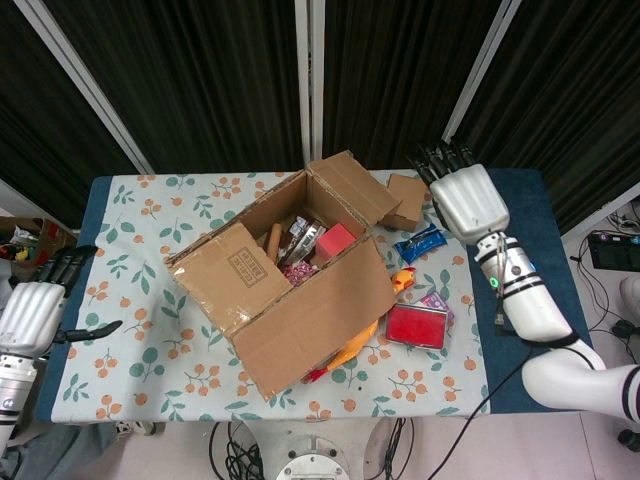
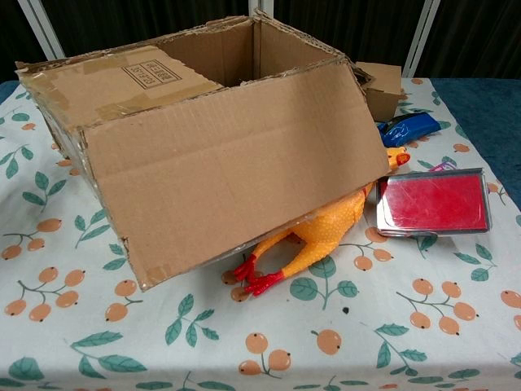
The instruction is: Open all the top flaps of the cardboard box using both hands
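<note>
Your brown cardboard box (image 1: 285, 290) sits mid-bench on the bench (image 1: 130, 230) with its leaf-and-orange patterned cloth, turned at an angle to the edges. The near long flap (image 2: 228, 171) hangs outward and down over a yellow rubber chicken (image 2: 321, 236), the far-right short flap (image 1: 350, 185) is folded outward, and the taped left flap (image 1: 235, 265) lies flat over the opening, covering that end. Inside you can see a red block and some packets. Your right robot hand (image 1: 465, 200) hovers above the bench's far right corner, fingers stretched out and apart, holding nothing, clear of the box. Your left robot hand (image 1: 35, 310) hangs off the bench's left edge, well away from the box, fingers apart and empty. Beside the box on the right lie a small brown carton (image 1: 405, 200), a blue snack packet (image 1: 420, 242) and a red flat tin (image 2: 431, 202) next to the chicken's head.
</note>
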`<state>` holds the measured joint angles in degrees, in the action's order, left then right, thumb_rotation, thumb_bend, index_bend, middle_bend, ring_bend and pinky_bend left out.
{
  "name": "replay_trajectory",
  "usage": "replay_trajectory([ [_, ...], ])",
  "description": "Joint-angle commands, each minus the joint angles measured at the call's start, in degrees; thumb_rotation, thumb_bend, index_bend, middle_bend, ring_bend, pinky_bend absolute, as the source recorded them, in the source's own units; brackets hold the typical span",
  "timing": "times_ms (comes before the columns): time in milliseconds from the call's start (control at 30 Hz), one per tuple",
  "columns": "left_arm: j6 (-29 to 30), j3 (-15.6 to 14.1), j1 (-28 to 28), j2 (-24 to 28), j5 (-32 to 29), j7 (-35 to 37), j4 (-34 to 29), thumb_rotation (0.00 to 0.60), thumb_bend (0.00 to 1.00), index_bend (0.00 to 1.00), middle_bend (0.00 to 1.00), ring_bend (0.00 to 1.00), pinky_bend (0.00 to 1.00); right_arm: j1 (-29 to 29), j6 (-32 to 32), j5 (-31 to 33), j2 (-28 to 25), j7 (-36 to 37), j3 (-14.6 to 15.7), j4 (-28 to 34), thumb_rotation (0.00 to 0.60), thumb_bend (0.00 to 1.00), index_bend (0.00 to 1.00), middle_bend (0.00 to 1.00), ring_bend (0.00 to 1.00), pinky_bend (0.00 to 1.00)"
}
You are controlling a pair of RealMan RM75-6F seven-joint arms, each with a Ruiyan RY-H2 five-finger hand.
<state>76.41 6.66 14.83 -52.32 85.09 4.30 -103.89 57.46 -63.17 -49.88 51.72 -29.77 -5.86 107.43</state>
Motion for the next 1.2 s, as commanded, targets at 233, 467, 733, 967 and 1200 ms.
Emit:
replay_trajectory([
  [233, -11.1, 6.43, 16.27, -5.88, 7.13, 8.43, 3.39, 0.455, 0.06, 0.14, 0.14, 0.08, 0.2, -26.85, -23.62, -28.37, -10.0, 29.15, 6.17, 3.26, 0.6, 0.53, 0.0, 0.0, 0.0, 0.0],
  [467, -20.17, 8.66, 28.51, -14.7, 7.79, 17.3, 14.4, 0.528, 0.02, 0.18, 0.15, 0.08, 0.2, -40.26, -37.11, -34.85, -7.58, 34.44, 9.11, -2.05, 0.6, 0.49, 0.0, 0.0, 0.0, 0.0],
  [733, -26.76, 5.1, 35.56, -18.85, 10.16, 20.75, 22.12, 0.52, 0.0, 0.19, 0.21, 0.08, 0.2, -49.09, -41.72, -36.08, -1.58, 41.06, 9.84, -10.35, 0.6, 0.49, 0.0, 0.0, 0.0, 0.0],
  [967, -31.52, 2.19, 38.24, -18.25, 9.43, 19.48, 24.13, 0.412, 0.0, 0.28, 0.27, 0.08, 0.2, -51.21, -41.84, -38.28, 0.97, 42.1, 8.54, -13.5, 0.6, 0.52, 0.0, 0.0, 0.0, 0.0],
  [1200, -32.14, 1.14, 39.12, -17.09, 8.11, 18.92, 23.16, 0.348, 0.0, 0.3, 0.29, 0.08, 0.2, -51.48, -40.49, -39.85, 1.46, 42.8, 6.81, -14.3, 0.6, 0.68, 0.0, 0.0, 0.0, 0.0],
])
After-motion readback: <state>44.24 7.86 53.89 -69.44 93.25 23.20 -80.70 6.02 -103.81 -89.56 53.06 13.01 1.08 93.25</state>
